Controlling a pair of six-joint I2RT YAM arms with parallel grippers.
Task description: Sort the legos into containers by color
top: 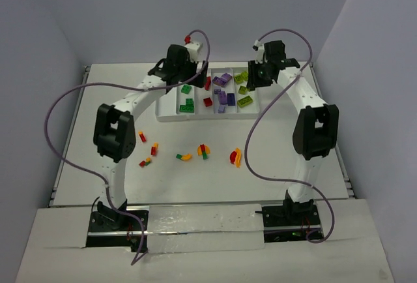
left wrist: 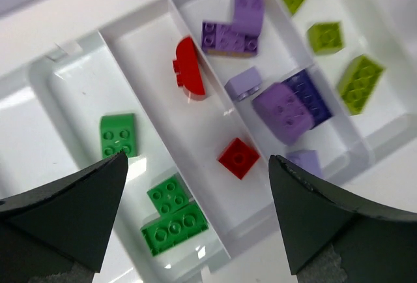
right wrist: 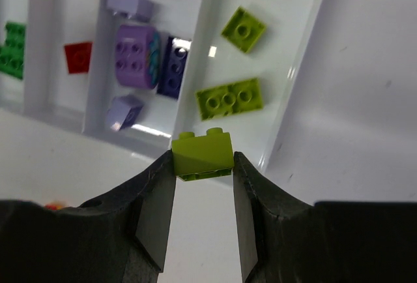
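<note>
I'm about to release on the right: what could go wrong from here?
1. The right claw pinches the lime brick seemingly by the tray's near wall and the purple-lime divider; released here it might bounce out or land among purple bricks.
2. The left claw hangs open over the red compartment; its wide fingers could clip a compartment wall if lowered.

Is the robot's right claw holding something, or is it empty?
Holding. The right claw is shut on a small lime green plastic brick, squeezing it from both sides.
</note>
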